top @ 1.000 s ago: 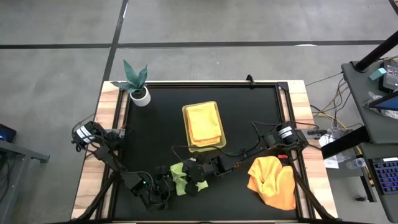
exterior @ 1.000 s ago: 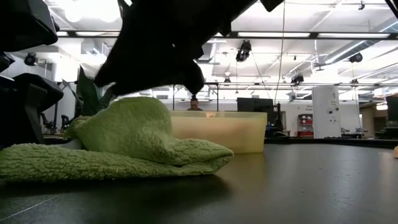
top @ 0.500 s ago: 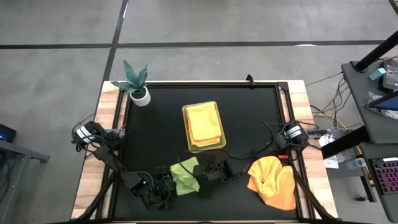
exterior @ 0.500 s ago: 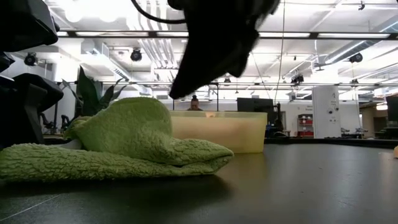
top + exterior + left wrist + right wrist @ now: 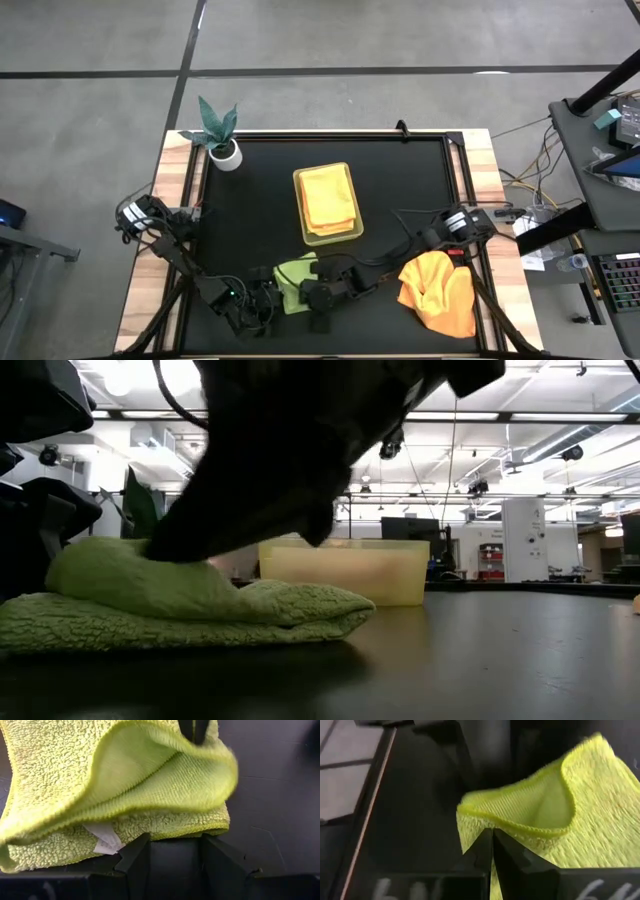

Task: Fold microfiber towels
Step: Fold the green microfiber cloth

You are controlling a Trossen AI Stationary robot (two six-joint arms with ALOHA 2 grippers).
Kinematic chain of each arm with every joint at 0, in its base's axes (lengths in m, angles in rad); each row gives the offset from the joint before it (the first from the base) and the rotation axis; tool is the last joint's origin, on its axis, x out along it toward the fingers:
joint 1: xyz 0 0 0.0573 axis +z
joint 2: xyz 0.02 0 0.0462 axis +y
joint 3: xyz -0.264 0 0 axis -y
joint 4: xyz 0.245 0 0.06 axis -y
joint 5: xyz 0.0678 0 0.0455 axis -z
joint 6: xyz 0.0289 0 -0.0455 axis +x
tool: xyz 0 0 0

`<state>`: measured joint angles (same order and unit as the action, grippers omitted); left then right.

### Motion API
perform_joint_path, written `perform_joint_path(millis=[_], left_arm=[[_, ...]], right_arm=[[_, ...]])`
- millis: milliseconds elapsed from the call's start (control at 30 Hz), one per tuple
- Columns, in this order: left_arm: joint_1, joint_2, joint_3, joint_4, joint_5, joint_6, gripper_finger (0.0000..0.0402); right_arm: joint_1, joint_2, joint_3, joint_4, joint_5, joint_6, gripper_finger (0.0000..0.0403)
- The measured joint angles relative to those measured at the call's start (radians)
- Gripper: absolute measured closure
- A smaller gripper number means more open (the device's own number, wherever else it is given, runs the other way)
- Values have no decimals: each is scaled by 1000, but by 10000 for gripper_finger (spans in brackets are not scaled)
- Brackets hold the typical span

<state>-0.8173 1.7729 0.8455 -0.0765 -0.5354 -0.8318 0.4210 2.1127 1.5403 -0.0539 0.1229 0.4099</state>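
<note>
- Near the middle of the front edge of the desk lies the light green towel (image 5: 292, 284), doubled over on itself, with both grippers on it.
- A half second ago the right gripper (image 5: 318, 296) was lifted off to the towel's right side and the top layer stood up in a hump; now the low view shows the arm pressed down on the cloth and the hump flattened (the fold is being patted or tucked, as I judge it).
- Its fingers look drawn together in the right wrist view, with a raised, curled edge of the towel just beyond them; whether they pinch that edge I cannot tell for certain.
- The left gripper (image 5: 262, 300) sits at the towel's left side, its fingers spread apart and resting at the cloth's edge, next to a white label (image 5: 103, 838); it clamps nothing.
- What this means: the green towel is roughly halved but its upper layer bulges open, so the fold is not finished.
- Pale yellow towels (image 5: 328, 198) already lie in the tray (image 5: 308, 238) at the desk's centre.
- An orange towel (image 5: 438, 290) waits in a loose heap at the front right corner.
- A small potted plant (image 5: 219, 134) stands at the back left corner.
</note>
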Motion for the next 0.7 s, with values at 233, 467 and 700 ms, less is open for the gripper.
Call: perform_joint_path(millis=[233,467,700], left_arm=[[0,-29,9,-21,38,1,237],[0,-121,10,-111,71,0,237],[0,-205,11,-219,-37,79,237]], right_arm=[[0,15,31,39,8,-91,394],[28,10,73,35,-21,-250,394],[49,-29,86,-80,-14,-307,394]])
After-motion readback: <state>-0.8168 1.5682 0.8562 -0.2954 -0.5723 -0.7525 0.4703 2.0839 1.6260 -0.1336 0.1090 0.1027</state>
